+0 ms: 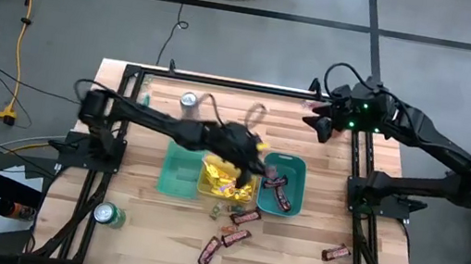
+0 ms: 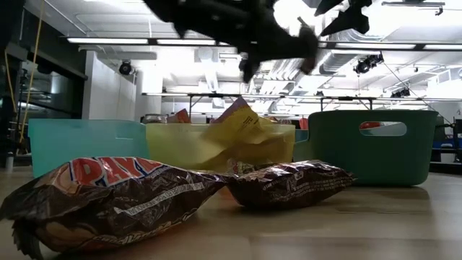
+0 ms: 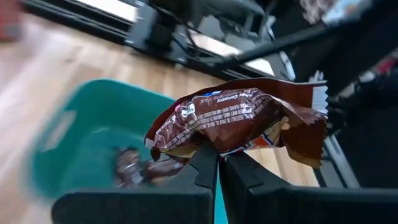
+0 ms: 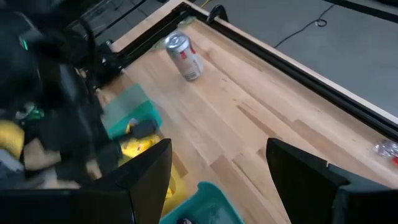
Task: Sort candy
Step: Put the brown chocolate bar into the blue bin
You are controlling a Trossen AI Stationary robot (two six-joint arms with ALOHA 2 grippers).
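Crinkled glossy brown candy bar point(image 3: 239, 121), white-edged wrapper.

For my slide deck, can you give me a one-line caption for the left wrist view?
Left gripper shut on a brown candy bar, held above the teal bin.

grey floor point(image 1: 258, 42), yellow cable point(image 1: 22, 25), ceiling strip lights point(image 2: 144, 41)

place: lab/workshop | cues: strip lights point(image 2: 123, 41), grey floor point(image 1: 65, 22), yellow cable point(image 1: 22, 34)
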